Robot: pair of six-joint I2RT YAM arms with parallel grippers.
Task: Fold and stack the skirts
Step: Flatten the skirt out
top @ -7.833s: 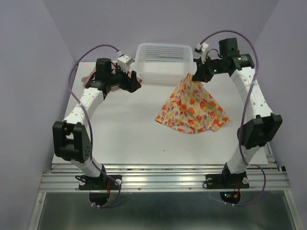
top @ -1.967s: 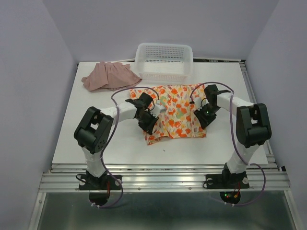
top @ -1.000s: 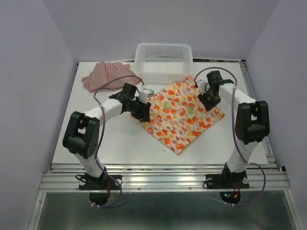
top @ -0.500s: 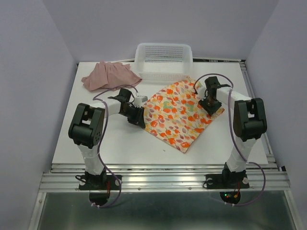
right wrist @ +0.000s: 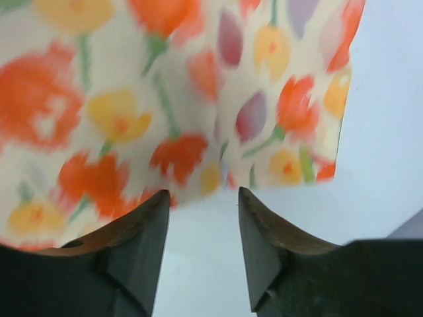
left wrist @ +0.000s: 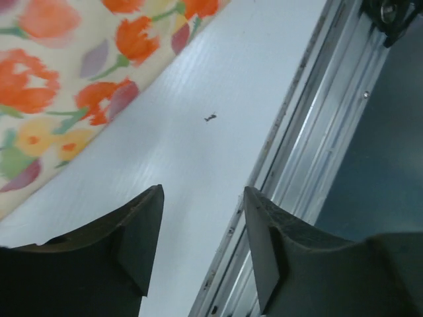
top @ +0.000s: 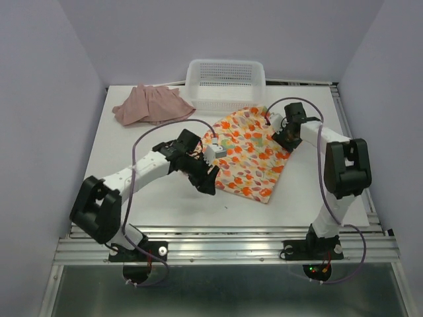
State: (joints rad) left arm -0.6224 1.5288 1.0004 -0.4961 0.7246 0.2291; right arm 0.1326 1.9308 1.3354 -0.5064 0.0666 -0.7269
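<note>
The cream skirt (top: pixel 250 153) with orange, red and yellow flowers lies flat on the white table, right of centre. The dusty pink skirt (top: pixel 153 105) sits bunched at the far left. My left gripper (top: pixel 209 185) hovers just off the printed skirt's near-left edge, open and empty; in the left wrist view it (left wrist: pixel 203 191) stands over bare table with the printed skirt (left wrist: pixel 59 99) at upper left. My right gripper (top: pixel 285 139) is at the skirt's far-right edge, open; in the right wrist view it (right wrist: pixel 203 193) holds nothing, and the skirt's hem (right wrist: pixel 198 105) lies just beyond the fingertips.
A white mesh basket (top: pixel 226 84) stands at the back centre, just behind the printed skirt. The table's metal rail (left wrist: pixel 310 152) runs along the near edge, close to my left gripper.
The right gripper has opened and let go of the printed skirt. The left one has moved toward the near edge, off the cloth. The skirt has shifted and now lies flat.
</note>
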